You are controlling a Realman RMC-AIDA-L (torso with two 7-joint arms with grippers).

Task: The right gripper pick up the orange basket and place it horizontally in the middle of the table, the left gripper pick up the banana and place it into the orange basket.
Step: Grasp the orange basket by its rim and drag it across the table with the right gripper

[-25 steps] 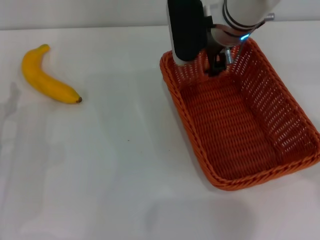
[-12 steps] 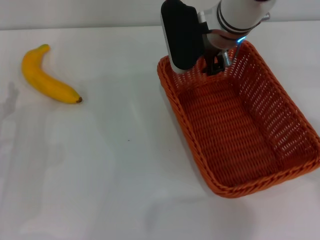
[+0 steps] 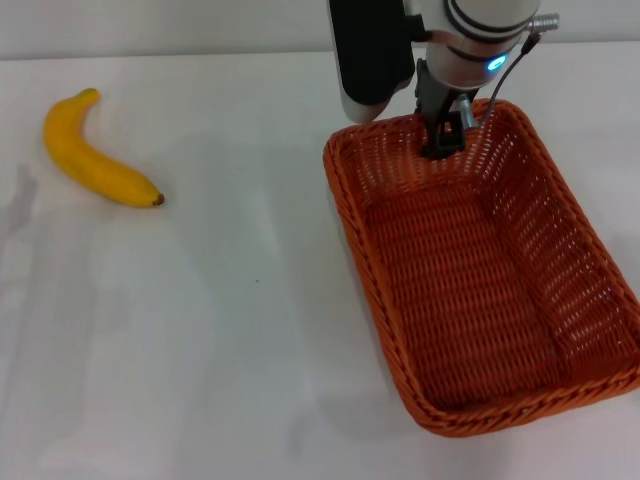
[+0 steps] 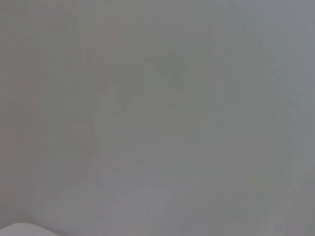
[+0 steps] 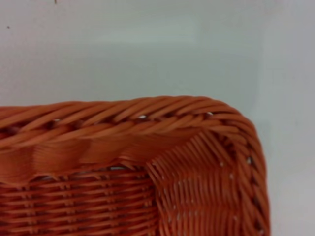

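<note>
Lying at nine o'clock on my white surface [image 3: 250, 300], the banana [image 3: 95, 155] sits untouched, dark tip toward the middle. At three o'clock I see the orange basket [image 3: 480, 290]; my right gripper [image 3: 441, 140] has its fingers closing on the far rim. My left gripper is out of view.

Orange basket [image 3: 480, 290] rt corner cut off.

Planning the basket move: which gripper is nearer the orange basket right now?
Right. The right gripper is at the orange basket's far short rim, fingers down at the wall. The left gripper is in no view, so it cannot be placed.
</note>
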